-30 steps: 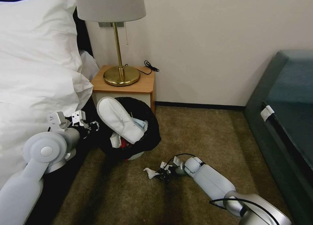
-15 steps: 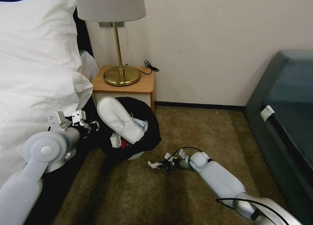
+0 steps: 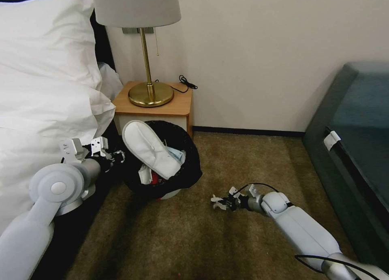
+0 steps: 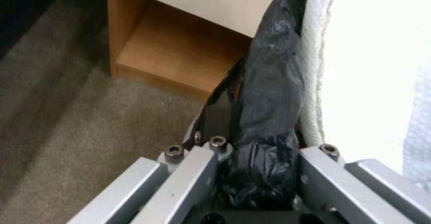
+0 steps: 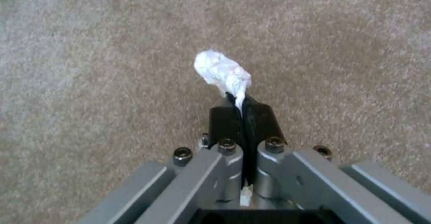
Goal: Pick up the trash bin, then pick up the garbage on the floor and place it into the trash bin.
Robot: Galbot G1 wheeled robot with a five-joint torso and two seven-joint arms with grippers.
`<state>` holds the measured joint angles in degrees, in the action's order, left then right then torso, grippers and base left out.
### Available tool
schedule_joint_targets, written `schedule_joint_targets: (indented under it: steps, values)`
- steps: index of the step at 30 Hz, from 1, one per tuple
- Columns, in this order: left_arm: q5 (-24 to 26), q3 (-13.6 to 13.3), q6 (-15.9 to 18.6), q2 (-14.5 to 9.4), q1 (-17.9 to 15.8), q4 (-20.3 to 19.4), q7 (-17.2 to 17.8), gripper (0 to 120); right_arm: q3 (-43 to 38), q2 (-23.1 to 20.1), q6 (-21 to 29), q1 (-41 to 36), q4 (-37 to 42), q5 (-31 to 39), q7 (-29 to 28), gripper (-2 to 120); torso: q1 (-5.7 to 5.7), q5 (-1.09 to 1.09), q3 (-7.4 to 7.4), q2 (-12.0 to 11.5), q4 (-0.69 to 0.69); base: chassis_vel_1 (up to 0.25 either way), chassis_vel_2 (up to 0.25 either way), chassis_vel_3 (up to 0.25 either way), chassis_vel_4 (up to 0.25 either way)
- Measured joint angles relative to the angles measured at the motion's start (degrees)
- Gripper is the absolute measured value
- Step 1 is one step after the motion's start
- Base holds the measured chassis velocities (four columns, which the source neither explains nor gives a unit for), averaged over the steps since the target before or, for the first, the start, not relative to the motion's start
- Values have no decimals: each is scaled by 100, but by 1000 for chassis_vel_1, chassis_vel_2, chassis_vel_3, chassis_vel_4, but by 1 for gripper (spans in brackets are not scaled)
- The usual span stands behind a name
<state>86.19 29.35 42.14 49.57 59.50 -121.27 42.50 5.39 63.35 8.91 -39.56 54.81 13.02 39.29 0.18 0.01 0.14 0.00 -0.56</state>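
Right gripper (image 3: 225, 201) clenched on tissue (image 3: 216, 201), bin (image 3: 190, 166) at ten o'clock in left gripper's (image 4: 256, 170) grasp: lift clear of rim first.

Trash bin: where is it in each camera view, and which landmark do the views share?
Head view: the trash bin is centre-left, in front of the nightstand, the left gripper shut on its rim.
Left wrist view: its black bag runs up the middle, clamped in that gripper.
Right wrist view: faces carpet and the tissue pinched in the right gripper.
Shared landmark: the nightstand, in head and left wrist views.
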Motion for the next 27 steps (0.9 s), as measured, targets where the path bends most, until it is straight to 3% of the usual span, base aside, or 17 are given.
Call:
schedule_joint_targets:
  steps: [7, 16, 27]
  values:
    - [57, 34, 0, -50, -3, -25, 3, 3, -126, -18, 68, -25, 95, 90, -131, 0, 0, 0, 0, 0, 0, 0, 0, 0, 0]
    - [148, 71, 0, -110, -31, 73, 35, 3, -777, -612, 254, -424, 854, 984, -526, 0, 0, -4, 0, 0, -2, 0, 0, 0, 0]
    - [319, 69, 0, -309, 35, 165, 52, 3, -1415, -959, 334, -634, 2011, 1701, -1034, 0, 0, -2, 0, 0, 0, 0, 0, 0, 0]
